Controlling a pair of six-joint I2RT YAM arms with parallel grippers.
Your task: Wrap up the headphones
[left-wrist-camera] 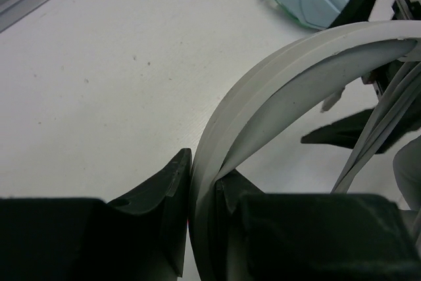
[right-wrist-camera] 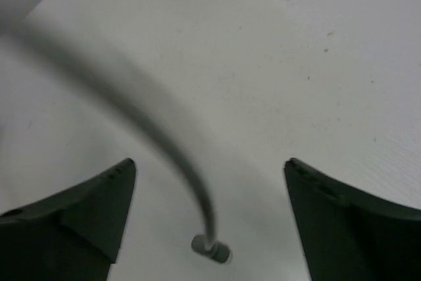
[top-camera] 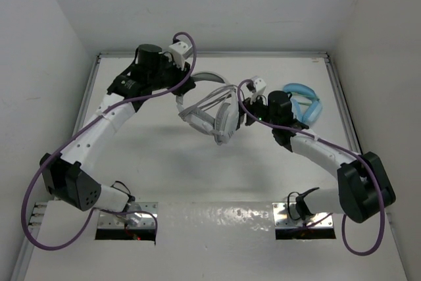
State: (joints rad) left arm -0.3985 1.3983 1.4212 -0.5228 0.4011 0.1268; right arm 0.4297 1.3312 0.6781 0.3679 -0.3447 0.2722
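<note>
Left wrist cam tells most of it: the left tool (left-wrist-camera: 200, 185) is clamped on the grey headband (left-wrist-camera: 283, 70), keeping the headphones (top-camera: 217, 118) mid-table (top-camera: 164, 162), ear cups toward the right arm. The right tool (right-wrist-camera: 210, 162) is spread wide, with the cable (right-wrist-camera: 168, 139) and its plug end (right-wrist-camera: 212, 249) between the fingers, untouched. I'd call this the grab-the-cable step (the blue pair (top-camera: 304, 104) nearby isn't ours). Next move probably needs a careful pinch near the plug, then looping it round the band.
</note>
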